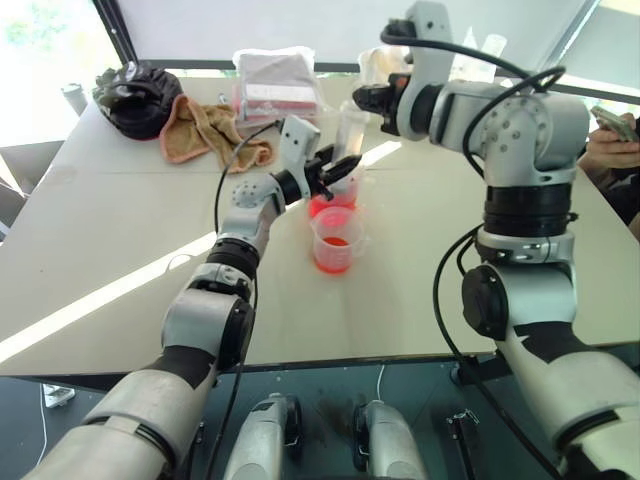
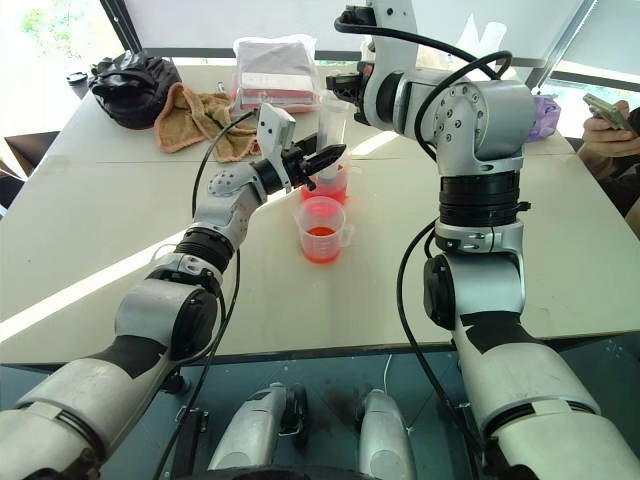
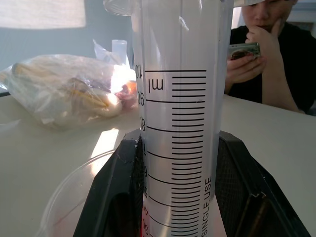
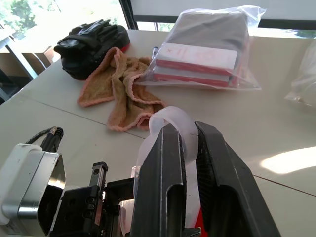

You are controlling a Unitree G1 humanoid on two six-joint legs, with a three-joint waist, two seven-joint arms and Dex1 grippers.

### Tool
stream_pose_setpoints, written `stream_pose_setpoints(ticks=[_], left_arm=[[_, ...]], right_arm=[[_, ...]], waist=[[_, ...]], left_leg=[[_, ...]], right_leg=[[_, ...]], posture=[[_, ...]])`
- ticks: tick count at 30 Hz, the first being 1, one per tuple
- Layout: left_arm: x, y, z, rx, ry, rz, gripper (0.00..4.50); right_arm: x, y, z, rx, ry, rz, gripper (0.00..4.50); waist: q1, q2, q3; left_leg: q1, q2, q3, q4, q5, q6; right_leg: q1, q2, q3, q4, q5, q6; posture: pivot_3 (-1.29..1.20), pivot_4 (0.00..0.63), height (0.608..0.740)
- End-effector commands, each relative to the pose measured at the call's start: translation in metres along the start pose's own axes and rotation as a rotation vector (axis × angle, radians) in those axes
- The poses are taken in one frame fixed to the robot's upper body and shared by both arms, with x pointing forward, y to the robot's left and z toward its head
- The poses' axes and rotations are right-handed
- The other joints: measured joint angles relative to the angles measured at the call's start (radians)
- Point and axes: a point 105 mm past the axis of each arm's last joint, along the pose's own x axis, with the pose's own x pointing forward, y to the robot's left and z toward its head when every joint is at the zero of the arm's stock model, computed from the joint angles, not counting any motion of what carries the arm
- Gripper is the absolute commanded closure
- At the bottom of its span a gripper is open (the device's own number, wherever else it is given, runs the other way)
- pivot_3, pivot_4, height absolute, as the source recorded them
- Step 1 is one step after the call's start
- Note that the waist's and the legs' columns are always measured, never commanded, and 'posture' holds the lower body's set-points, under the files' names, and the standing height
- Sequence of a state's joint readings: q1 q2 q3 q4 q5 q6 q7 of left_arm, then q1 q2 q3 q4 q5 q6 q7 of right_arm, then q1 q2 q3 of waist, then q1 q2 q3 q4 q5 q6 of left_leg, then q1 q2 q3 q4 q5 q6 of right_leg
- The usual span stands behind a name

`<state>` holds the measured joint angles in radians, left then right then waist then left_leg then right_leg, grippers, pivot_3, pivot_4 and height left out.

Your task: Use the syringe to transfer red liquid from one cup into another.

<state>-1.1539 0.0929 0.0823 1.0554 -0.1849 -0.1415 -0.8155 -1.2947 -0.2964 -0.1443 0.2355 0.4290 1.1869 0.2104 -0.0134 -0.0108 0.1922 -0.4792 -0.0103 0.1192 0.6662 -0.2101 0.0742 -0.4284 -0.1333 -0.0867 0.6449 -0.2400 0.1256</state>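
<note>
Large clear plastic syringe (image 2: 328, 135): upright over far clear cup (image 2: 335, 187) of red liquid (image 2: 322, 243). Left gripper (image 2: 325, 160) clamps barrel; right gripper (image 4: 190, 163) pinches white plunger (image 4: 170, 123). Risk: off-axis pull tilts barrel, tipping cup.

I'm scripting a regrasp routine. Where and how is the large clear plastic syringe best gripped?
Grip the large clear plastic syringe across its wide round barrel, side-on, as the left gripper does: it stands upright in the far cup, so the straight barrel suits level fingers. The right gripper pinches the white plunger top from the side.
</note>
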Motion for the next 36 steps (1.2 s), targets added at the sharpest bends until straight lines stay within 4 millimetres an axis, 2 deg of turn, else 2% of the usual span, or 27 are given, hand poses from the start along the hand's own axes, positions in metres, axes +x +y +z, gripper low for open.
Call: stream_pose_setpoints(ticks=[1, 9, 13, 17, 27, 36], left_arm=[[0.004, -0.006, -0.004, 0.013, 0.038, -0.029, 3.14], [0.002, -0.007, -0.010, 0.012, 0.063, -0.036, 3.14], [-0.002, -0.009, -0.018, 0.007, 0.089, -0.046, 3.14], [-0.003, -0.011, -0.022, 0.000, 0.101, -0.055, 3.14], [-0.009, -0.014, -0.033, -0.020, 0.135, -0.063, 3.14], [-0.009, -0.014, -0.033, -0.019, 0.138, -0.061, 3.14]], right_arm=[[-0.012, 0.013, 0.030, -0.040, -0.112, 0.048, 4.44], [-0.017, 0.011, 0.043, -0.029, -0.151, 0.044, 4.44], [-0.023, 0.010, 0.062, -0.034, -0.219, 0.045, 4.44], [-0.027, 0.011, 0.071, -0.040, -0.258, 0.051, 4.44], [-0.035, 0.009, 0.090, -0.032, -0.316, 0.050, 4.44], [-0.039, 0.008, 0.098, -0.038, -0.338, 0.047, 4.44]], waist=[[0.000, 0.000, 0.000], [0.000, 0.000, 0.000], [0.000, 0.000, 0.000], [-0.001, 0.000, 0.000], [-0.002, 0.000, 0.000], [-0.002, 0.000, 0.000]], left_leg=[[0.000, 0.000, 0.000, 0.000, 0.000, 0.000], [0.000, 0.000, 0.000, 0.000, 0.000, 0.000], [0.000, 0.000, 0.000, 0.000, 0.000, 0.000], [0.000, 0.000, 0.000, 0.000, 0.000, 0.000], [0.000, 0.000, 0.000, -0.001, 0.000, 0.000], [0.000, 0.000, 0.000, -0.001, 0.000, 0.000]], right_leg=[[0.000, 0.000, 0.000, 0.000, 0.000, 0.000], [0.000, 0.000, 0.000, 0.000, 0.000, 0.000], [0.000, 0.000, 0.000, 0.000, 0.000, 0.000], [0.000, 0.000, 0.000, 0.000, 0.000, 0.000], [-0.001, 0.000, 0.000, 0.000, 0.000, 0.000], [-0.001, 0.000, 0.000, 0.000, 0.000, 0.000]], posture=[[0.00, 0.150, 0.740], [0.00, 0.150, 0.740], [0.00, 0.150, 0.740], [0.00, 0.150, 0.740], [0.00, 0.150, 0.740], [0.00, 0.150, 0.740]])
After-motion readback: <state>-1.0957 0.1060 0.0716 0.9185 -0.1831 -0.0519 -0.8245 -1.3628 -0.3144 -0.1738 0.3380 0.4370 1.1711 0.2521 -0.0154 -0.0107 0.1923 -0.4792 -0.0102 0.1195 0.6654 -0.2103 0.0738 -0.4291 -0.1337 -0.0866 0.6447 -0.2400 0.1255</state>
